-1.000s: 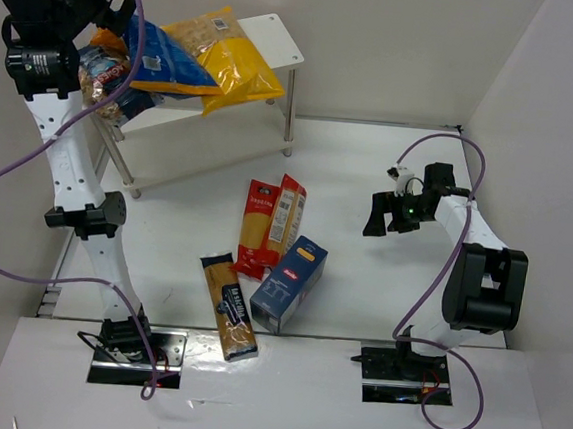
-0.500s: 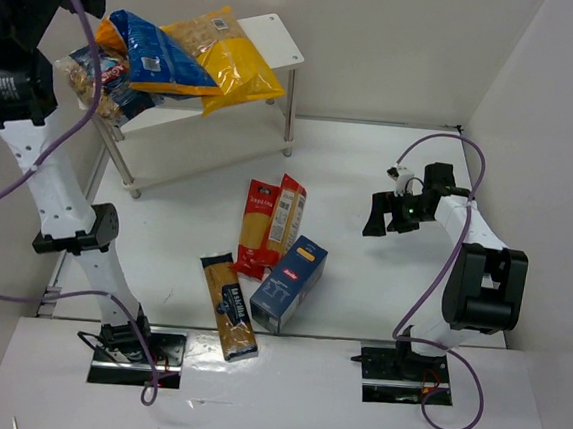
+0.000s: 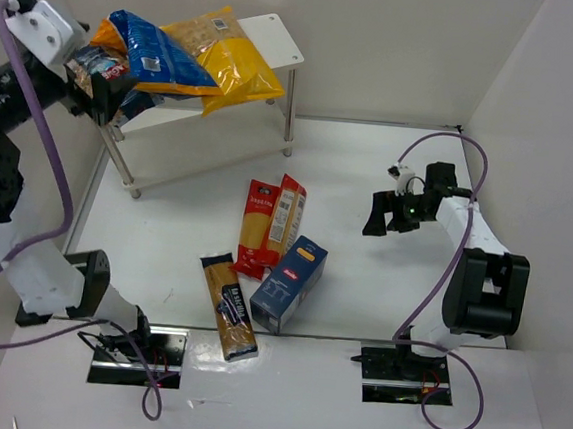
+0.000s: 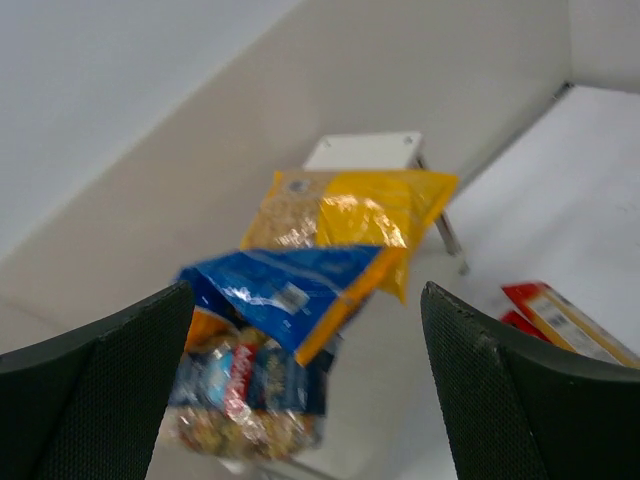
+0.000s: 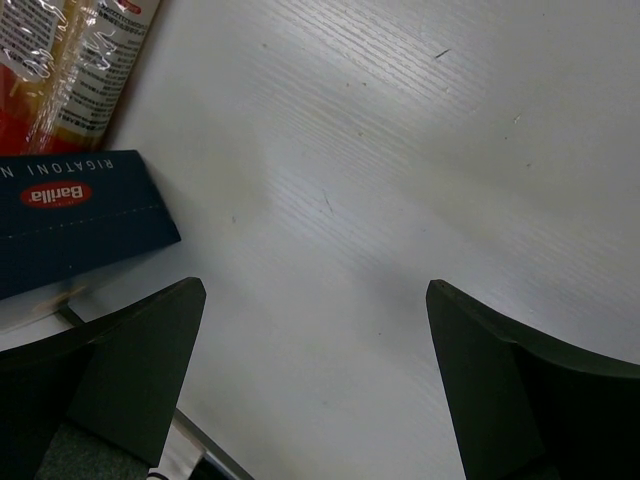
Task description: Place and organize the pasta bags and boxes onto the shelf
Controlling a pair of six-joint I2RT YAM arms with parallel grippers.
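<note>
The white shelf (image 3: pixel 272 35) stands at the back left. On its top board lie a yellow bag (image 3: pixel 234 64), a blue bag with orange ends (image 3: pixel 165 53) overlapping it, and a clear bag with a dark blue label (image 3: pixel 97 62) at the left end. My left gripper (image 3: pixel 111 99) hangs open and empty just left of that end. In the left wrist view my gripper (image 4: pixel 307 290) faces the blue bag (image 4: pixel 290 290) and the clear bag (image 4: pixel 245 390). A dark blue carton (image 3: pixel 288 283), red-yellow spaghetti packs (image 3: pixel 271 218) and a black-orange pack (image 3: pixel 230 305) lie on the table. My right gripper (image 3: pixel 379 215) is open to their right.
The shelf's lower board (image 3: pixel 203 132) is bare. White walls close in the table at the back and the right. In the right wrist view my gripper (image 5: pixel 315 290) hangs over bare table, with the carton (image 5: pixel 70 215) off to its left.
My left arm has moved toward the near side, still beside the shelf's left end, its gripper open. The three bags stay on the top board. The right arm has not moved.
</note>
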